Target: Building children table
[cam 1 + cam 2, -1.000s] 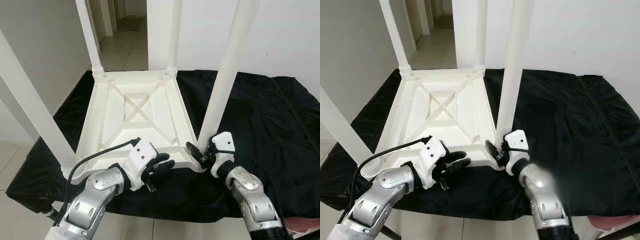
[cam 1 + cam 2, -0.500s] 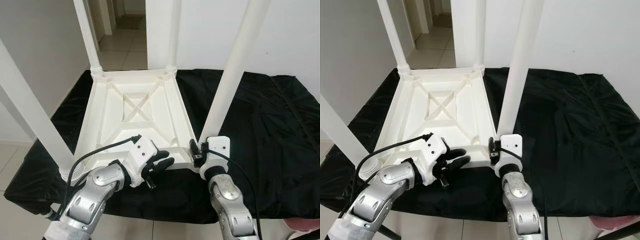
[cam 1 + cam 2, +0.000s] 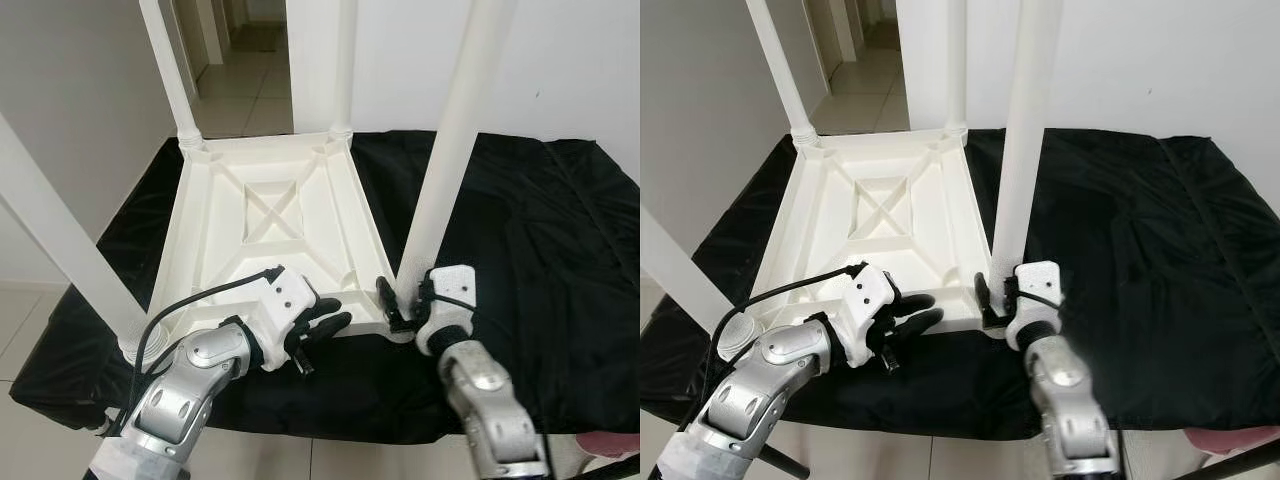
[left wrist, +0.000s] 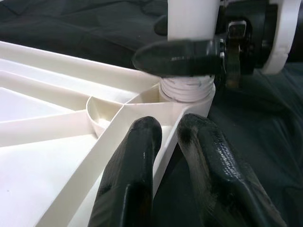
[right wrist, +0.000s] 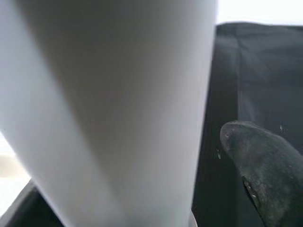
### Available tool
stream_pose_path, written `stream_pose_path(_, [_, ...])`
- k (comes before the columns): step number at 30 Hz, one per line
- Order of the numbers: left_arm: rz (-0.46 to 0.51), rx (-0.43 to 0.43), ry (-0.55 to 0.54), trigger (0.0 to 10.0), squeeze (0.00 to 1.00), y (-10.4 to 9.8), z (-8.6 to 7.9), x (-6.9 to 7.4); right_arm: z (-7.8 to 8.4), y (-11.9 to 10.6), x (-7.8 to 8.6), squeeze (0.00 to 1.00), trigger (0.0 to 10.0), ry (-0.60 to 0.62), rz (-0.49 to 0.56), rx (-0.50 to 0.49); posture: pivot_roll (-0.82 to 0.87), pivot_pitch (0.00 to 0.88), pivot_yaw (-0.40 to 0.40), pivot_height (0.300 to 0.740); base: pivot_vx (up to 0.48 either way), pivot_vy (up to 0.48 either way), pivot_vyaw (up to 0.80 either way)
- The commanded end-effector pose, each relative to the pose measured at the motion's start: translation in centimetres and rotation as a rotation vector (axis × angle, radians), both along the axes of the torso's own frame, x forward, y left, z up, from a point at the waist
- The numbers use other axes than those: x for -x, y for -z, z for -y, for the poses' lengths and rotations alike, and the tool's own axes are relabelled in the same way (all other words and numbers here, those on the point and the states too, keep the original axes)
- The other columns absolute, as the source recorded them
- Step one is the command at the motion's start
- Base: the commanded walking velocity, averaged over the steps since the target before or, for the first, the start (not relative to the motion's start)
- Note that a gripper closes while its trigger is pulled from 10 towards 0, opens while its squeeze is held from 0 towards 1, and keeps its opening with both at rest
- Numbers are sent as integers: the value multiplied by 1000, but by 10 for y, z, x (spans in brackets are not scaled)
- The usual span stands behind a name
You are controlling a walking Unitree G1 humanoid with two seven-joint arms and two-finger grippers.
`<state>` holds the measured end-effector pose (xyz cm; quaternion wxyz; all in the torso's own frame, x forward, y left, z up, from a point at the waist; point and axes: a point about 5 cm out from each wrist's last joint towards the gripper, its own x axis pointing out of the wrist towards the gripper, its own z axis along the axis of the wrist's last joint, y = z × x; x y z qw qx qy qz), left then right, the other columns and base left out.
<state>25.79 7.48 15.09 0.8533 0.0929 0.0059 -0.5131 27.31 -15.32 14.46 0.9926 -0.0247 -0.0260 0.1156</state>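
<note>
The children table top (image 3: 268, 232) is lying upside down on the black-draped counter (image 3: 540, 230), ribbed underside facing up. Four white legs are standing in its corner sockets. The near-right leg (image 3: 446, 160) is rising from the corner nearest the right arm, the near-left leg (image 3: 55, 235) from the corner nearest the left arm, and two far legs (image 3: 168, 68) from the corners toward the doorway.

The right claw (image 3: 398, 304) is sitting at the base of the near-right leg, one black finger on each side of the post, just above the socket collar. The left wrist view is showing one finger laid across the post above the threaded collar (image 4: 185, 88). The fingers are closing around the leg; whether they are pressing firmly on it cannot be told.

The left claw (image 4: 170, 156) is bracing the table top on its near edge, beside the same corner. Its two fingers are standing slightly apart, straddling the upright rim wall, one inside and one outside.

Judged step: seating or tightening the last leg in its socket, with the left arm steadying the top. The task appears nearly complete.

The next move probably calls for a steady hold on the rim while the right claw turns or presses the leg fully home. Then both claws release, and the table is turned upright.

A grey wall and tiled hallway floor (image 3: 232, 108) are lying beyond the far legs.
</note>
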Motion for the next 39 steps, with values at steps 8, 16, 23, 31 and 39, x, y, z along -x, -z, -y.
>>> stream_pose_path(8, [-21, -4, 15, 10000, 0, 6, 2, 4, 12, -1, -10, 0, 10000, -182, 17, 11, -67, 37, 46, 740, 0, 0, 0])
stream_pose_path(16, [-31, -1, 9, 10000, 0, 11, 5, 8, 18, 2, -17, 0, 10000, -281, 12, 47, -62, 16, 25, 740, 0, 0, 0])
stream_pose_path(23, [-31, 0, 18, 10000, 0, 12, 8, 9, 15, 4, -20, 0, 10000, -401, 3, 99, -64, 7, 21, 740, 0, 0, 0])
stream_pose_path(31, [-27, 3, 19, 10000, 0, 12, 9, 9, 16, 7, -25, 0, 0, -470, -13, 139, -63, 4, 14, 740, 0, 0, 0])
stream_pose_path(39, [-28, 1, 23, 10000, 0, 13, 9, 11, 17, 12, -21, 0, 3333, -467, -23, 122, -60, 0, 3, 740, 0, 0, 0])
